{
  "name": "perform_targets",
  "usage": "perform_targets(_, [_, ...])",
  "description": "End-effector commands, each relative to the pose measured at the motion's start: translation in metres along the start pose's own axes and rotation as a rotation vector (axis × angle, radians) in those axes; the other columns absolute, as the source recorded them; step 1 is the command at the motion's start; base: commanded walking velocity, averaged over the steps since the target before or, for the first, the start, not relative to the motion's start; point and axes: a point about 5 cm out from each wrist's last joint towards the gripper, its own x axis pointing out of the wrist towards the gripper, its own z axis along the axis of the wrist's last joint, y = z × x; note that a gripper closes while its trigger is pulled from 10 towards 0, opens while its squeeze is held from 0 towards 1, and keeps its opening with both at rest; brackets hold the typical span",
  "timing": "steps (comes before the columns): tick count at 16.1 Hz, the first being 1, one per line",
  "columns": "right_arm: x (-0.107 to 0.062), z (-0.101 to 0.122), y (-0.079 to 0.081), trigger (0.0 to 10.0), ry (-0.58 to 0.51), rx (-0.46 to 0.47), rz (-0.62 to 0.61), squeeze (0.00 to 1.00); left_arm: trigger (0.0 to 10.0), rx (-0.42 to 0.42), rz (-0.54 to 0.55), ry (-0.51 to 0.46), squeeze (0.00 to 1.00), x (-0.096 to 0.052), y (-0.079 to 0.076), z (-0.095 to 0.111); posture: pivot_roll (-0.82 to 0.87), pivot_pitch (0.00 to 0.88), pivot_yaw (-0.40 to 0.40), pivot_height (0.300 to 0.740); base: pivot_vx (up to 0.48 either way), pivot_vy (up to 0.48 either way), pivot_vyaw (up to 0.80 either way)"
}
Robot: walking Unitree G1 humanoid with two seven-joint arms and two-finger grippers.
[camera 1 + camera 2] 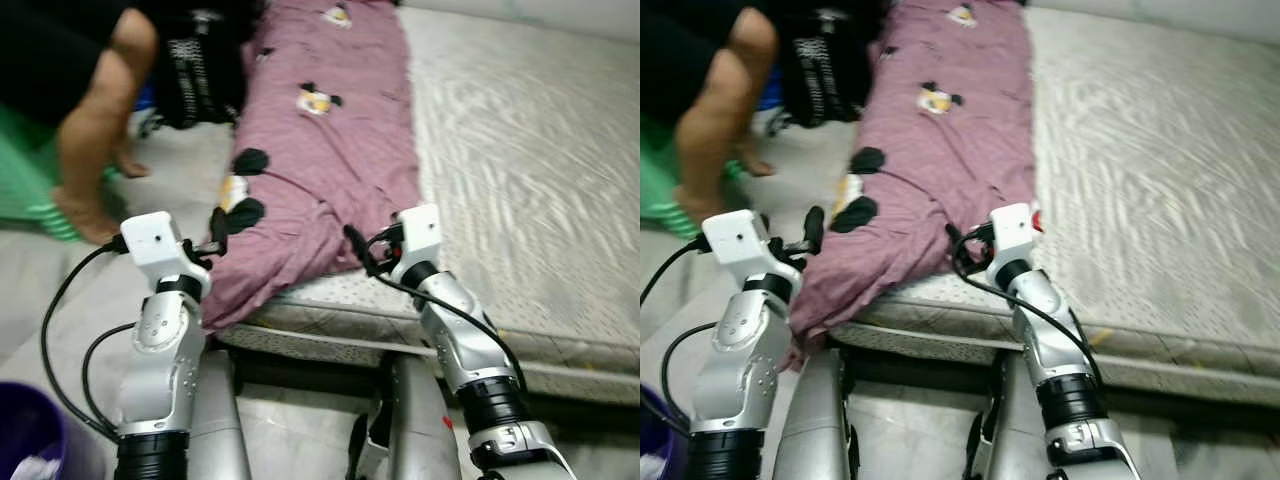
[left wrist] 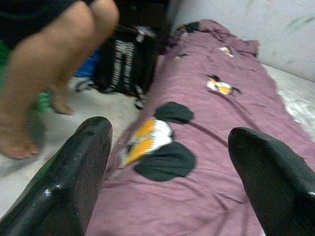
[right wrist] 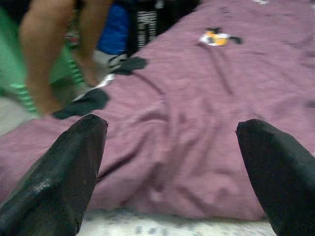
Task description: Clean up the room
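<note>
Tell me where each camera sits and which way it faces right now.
Left eye view: on the head, looking down at the purple blanket on the mattress; both silver arms show.
Right eye view: same scene, with a person's leg nearby.
Left wrist view: along the left claw, open, toward the blanket.
Right wrist view: along the right claw, open, at the blanket's near edge.
Shared: blanket, leg, black bag.

Head stereo: looks forward and down from above both arms at the mattress (image 1: 520,180) near edge | left wrist: low, close, faces along the blanket (image 2: 221,128) at the mattress's left edge | right wrist: low, close at the near edge, faces the blanket | shared: blanket, a person's legs (image 1: 95,150).
</note>
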Motion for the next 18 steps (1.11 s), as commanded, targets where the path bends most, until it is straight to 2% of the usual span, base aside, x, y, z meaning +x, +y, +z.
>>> perform_targets(1, [0.001,-0.003,-0.006,10.0,0.039,-0.016,0.007,0.0,10.0,0.005,-0.005,0.003,0.0,-0.001,-0.003,0.001,0.06,0.077,-0.07,0.55,0.0,0.0,0.0])
perform_targets(4, [-0.001,-0.01,-0.008,10.0,0.103,-0.051,0.034,0.0,10.0,0.021,-0.006,0.015,0.0,-0.007,-0.002,0.001,0.06,0.096,-0.056,0.55,0.0,0.0,0.0])
perform_targets(6, [0.006,-0.012,-0.009,10.0,0.121,-0.039,0.048,0.0,10.0,0.041,-0.042,0.022,0.0,-0.009,-0.008,0.0,0.07,0.106,-0.048,0.55,0.0,0.0,0.0])
perform_targets(9, [0.031,-0.001,0.004,10.0,0.147,-0.047,0.124,0.0,10.0,0.057,-0.035,0.006,0.0,-0.01,-0.006,0.009,0.12,0.135,-0.059,0.55,0.0,0.0,0.0])
perform_targets(12, [0.044,0.015,0.002,10.0,0.1,-0.035,0.104,0.0,10.0,0.072,-0.036,0.031,0.0,-0.019,-0.002,0.007,0.13,0.147,-0.047,0.55,0.0,0.0,0.0])
perform_targets(14, [0.051,0.022,0.004,10.0,0.079,-0.002,0.097,0.0,10.0,0.079,-0.037,0.041,0.0,-0.018,-0.001,0.006,0.13,0.14,-0.045,0.55,0.0,0.0,0.0])
perform_targets(15, [0.054,0.022,0.009,10.0,0.077,0.04,0.115,0.0,10.0,0.076,-0.039,0.035,0.0,-0.016,-0.002,0.009,0.13,0.14,-0.044,0.55,0.0,0.0,0.0])
perform_targets(16, [0.054,0.015,0.023,10.0,0.12,0.048,0.195,0.0,10.0,0.07,-0.046,0.029,0.0,-0.014,-0.005,0.012,0.13,0.148,-0.045,0.55,0.0,0.0,0.0])
perform_targets(18, [0.055,0.009,0.037,10.0,0.151,0.054,0.244,0.0,10.0,0.069,-0.047,0.036,0.0,-0.018,-0.005,0.011,0.14,0.166,-0.046,0.55,0.0,0.0,0.0])
